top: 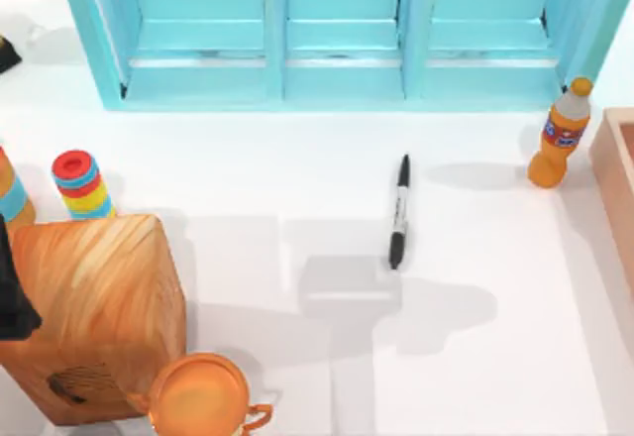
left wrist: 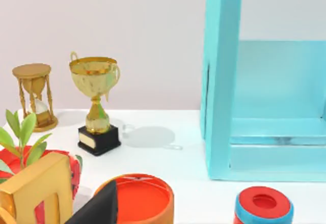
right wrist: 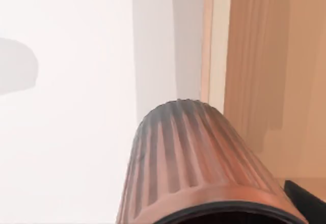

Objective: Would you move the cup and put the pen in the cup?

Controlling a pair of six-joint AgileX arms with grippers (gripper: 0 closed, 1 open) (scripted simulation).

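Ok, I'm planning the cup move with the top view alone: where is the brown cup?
Observer: The cup sits close before the right wrist camera, ribbed side showing, beside a wooden wall.
Operator: Anything standing past the left end of the blue shelf?
Observer: The left wrist view shows a gold trophy and an hourglass standing apart on the table there.

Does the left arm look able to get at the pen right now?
Probably yes. The pen lies flat on open white table with bare surface all round; the wooden box and orange mug sit well to its left, not across the path.
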